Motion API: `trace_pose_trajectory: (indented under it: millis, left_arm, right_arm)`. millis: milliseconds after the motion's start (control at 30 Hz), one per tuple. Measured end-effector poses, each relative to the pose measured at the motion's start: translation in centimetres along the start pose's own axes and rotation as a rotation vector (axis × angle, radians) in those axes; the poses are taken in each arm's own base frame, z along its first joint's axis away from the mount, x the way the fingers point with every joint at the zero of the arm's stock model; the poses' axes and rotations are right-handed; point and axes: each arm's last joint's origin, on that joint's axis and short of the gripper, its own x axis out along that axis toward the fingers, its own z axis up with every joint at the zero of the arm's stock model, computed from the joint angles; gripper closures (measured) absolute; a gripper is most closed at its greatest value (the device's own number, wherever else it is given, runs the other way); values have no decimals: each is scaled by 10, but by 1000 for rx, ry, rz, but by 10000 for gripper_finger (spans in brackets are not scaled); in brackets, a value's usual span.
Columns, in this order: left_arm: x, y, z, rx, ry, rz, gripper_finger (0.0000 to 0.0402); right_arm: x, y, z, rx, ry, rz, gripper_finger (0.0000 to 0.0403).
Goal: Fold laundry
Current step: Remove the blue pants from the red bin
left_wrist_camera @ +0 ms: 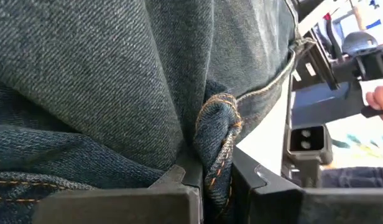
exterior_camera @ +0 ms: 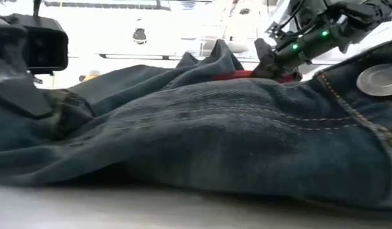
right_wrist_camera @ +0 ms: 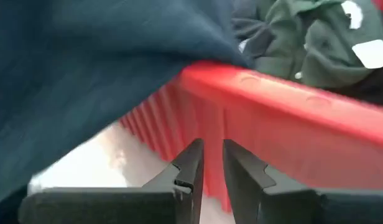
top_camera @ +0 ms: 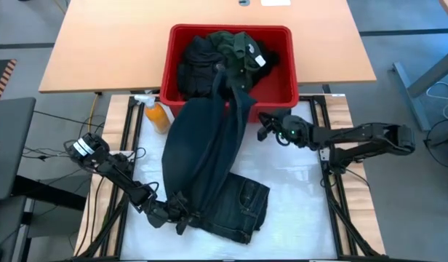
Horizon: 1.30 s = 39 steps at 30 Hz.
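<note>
A pair of dark blue jeans [top_camera: 209, 167] lies lengthwise on the white table. Its waist end with a metal button [exterior_camera: 379, 79] is at the near side, and its far end is draped over the rim of the red basket [top_camera: 282, 94]. A green shirt [top_camera: 238, 47] with a white label and black garments [top_camera: 198, 62] sit inside the basket. My left gripper [top_camera: 177, 212] is shut on the jeans at their near left corner. My right gripper [top_camera: 262, 125] hovers by the basket's near right wall, its fingers [right_wrist_camera: 213, 158] narrowly apart with nothing between them. My left gripper pinches a bunched edge of the jeans with orange stitching [left_wrist_camera: 219, 143] between its two fingers; the cloth there is folded into several layers. The fingers come from the table's left, slanting slightly down. The jeans rest on the table around the hold.
An orange bottle [top_camera: 157, 115] lies on the table left of the jeans, near the basket's near left corner. Bare white table [top_camera: 304, 196] lies to the right of the jeans. The basket's red wall [right_wrist_camera: 291, 124] stands just ahead of my right gripper.
</note>
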Motion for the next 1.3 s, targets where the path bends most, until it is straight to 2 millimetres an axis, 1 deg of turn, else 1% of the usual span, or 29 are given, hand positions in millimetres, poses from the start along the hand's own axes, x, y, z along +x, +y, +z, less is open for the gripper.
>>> trace_pose_trajectory:
  millis: [167, 300, 367, 467, 533, 600, 733, 833, 967, 1133, 1300]
  left_arm:
    - [-2, -6, -11, -66, 116, 12, 384]
    - [-4, -9, -17, -105, 152, 12, 384]
    - [-4, -10, -18, -122, 175, 18, 384]
    - [-5, -13, -22, -139, 227, 17, 380]
    - [-6, -15, -23, -128, 255, 9, 370]
    - [-6, -16, -24, -106, 268, -4, 355]
    - [-8, -24, -20, -53, 268, -40, 314]
    - [-13, -30, -13, -21, 273, -75, 286]
    - [-24, -41, 6, 67, 283, -134, 265]
    - [-39, -51, 46, 198, 164, -179, 264]
    - [-48, -51, 76, 434, 106, -203, 264]
  right_arm:
    - [4, -7, 5, 13, -13, -37, 316]
    - [5, -8, 5, 13, -12, -40, 316]
    - [2, -7, 7, 15, -8, -5, 316]
    - [-9, -1, 12, 18, -3, 98, 316]
    - [-19, 2, 14, 1, 7, 146, 316]
    - [-30, 6, 17, -31, 10, 195, 316]
    - [-53, 11, 15, -85, 67, 277, 316]
    - [-69, 15, 12, -95, 108, 338, 316]
    - [-86, 22, 9, -89, 137, 420, 316]
    - [-94, 33, 4, -95, 154, 488, 316]
    - [-98, 43, -4, -71, 204, 524, 316]
